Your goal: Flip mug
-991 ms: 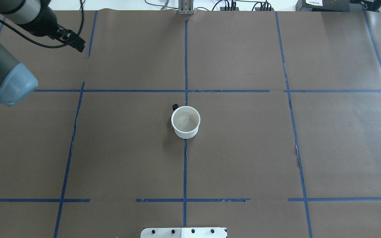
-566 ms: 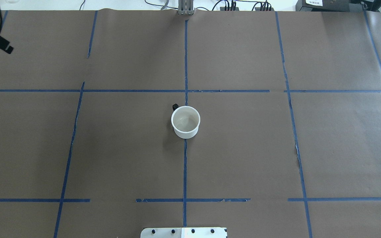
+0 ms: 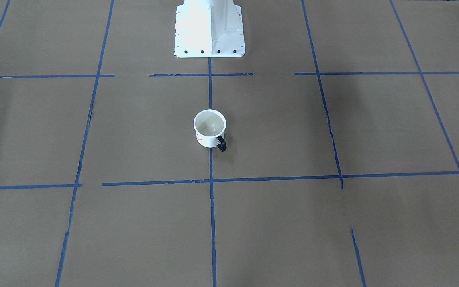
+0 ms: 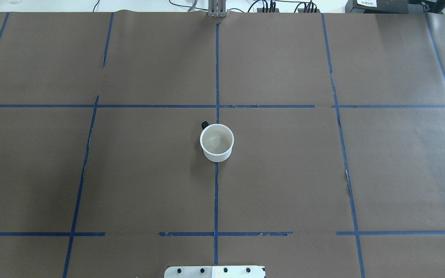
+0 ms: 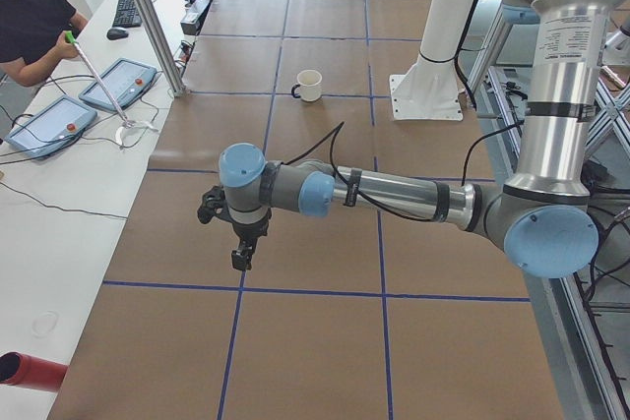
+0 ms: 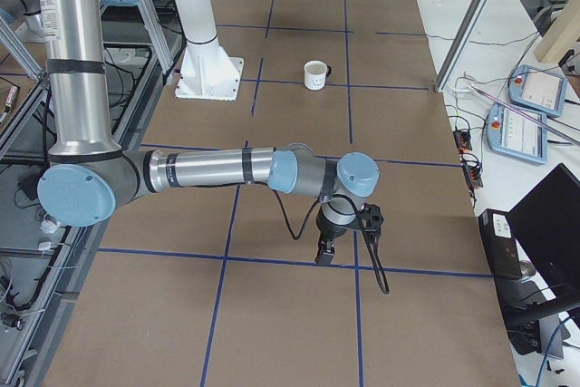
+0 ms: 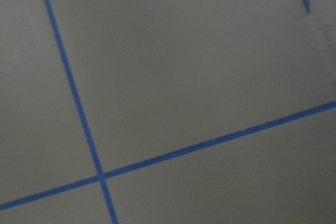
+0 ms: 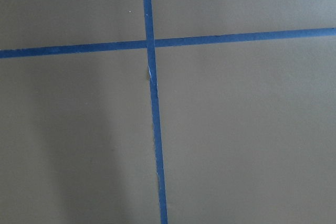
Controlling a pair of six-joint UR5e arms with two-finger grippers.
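Observation:
The white mug [image 4: 216, 142] stands upright, mouth up, at the middle of the brown table, its black handle toward the far left. It also shows in the front view [image 3: 210, 128], the left view [image 5: 309, 85] and, with its smiley face, the right view [image 6: 315, 74]. Both grippers are far from it and out of the overhead and front views. My left gripper [image 5: 239, 258] hangs over the table's left end. My right gripper [image 6: 324, 256] hangs over the right end. I cannot tell whether either is open or shut. Both wrist views show only paper and tape.
Blue tape lines [image 4: 216, 69] cross the paper. The robot's white base plate [image 3: 209, 28] sits at the near edge of the table. A metal pole [image 5: 153, 22], control pendants [image 5: 118, 84] and an operator [image 5: 30, 22] are past the far edge.
My left arm has swung left, out of the overhead view. The mug has not moved.

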